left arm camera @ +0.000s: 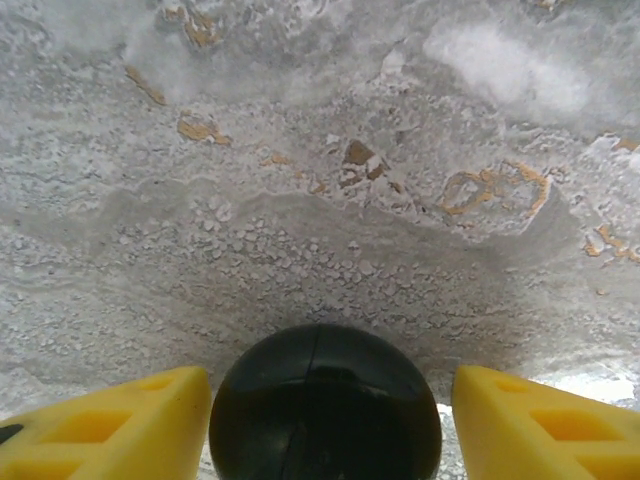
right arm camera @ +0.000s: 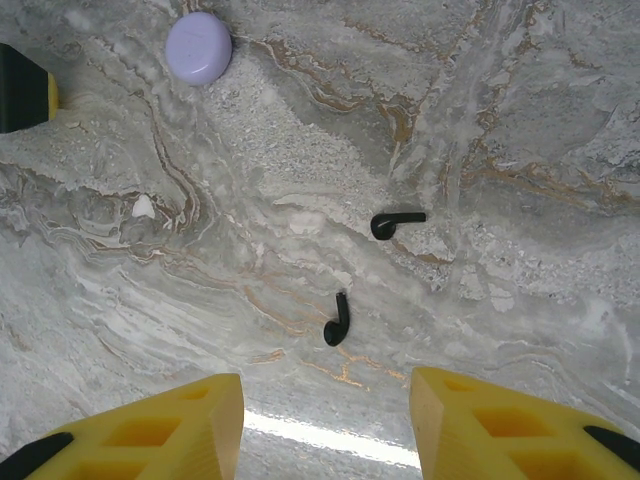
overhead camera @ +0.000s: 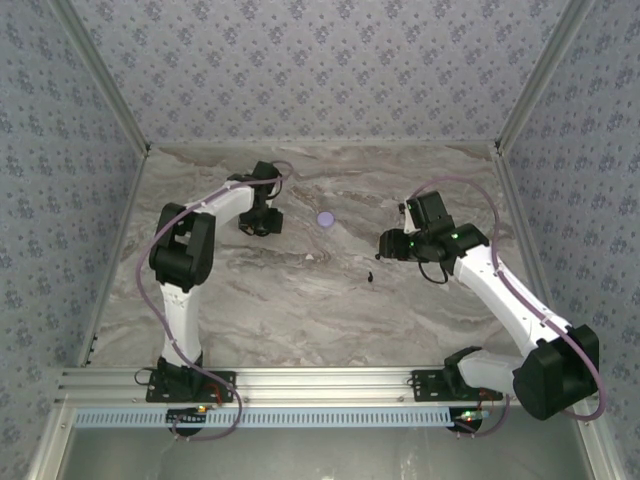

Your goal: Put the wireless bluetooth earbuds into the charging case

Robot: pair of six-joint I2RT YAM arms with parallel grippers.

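A glossy black round charging case (left arm camera: pixel 325 400) with a thin seam sits on the marble between the yellow fingers of my left gripper (left arm camera: pixel 330 425). The left finger is at its side; a narrow gap shows at the right finger (left arm camera: pixel 530 420). From above, that gripper (overhead camera: pixel 262 226) is at the back left of the table. Two black earbuds (right arm camera: pixel 397 222) (right arm camera: pixel 337 322) lie on the marble ahead of my right gripper (right arm camera: pixel 325 430), which is open with nothing between its fingers. From above, the earbuds (overhead camera: pixel 370 275) lie just in front of the right gripper (overhead camera: pixel 386 243).
A lilac round puck (right arm camera: pixel 198 47) (overhead camera: pixel 326 218) lies between the two grippers. A tiny pale piece (right arm camera: pixel 143 207) rests on the marble nearer the left arm. Patterned walls (overhead camera: pixel 320 60) enclose the table on three sides.
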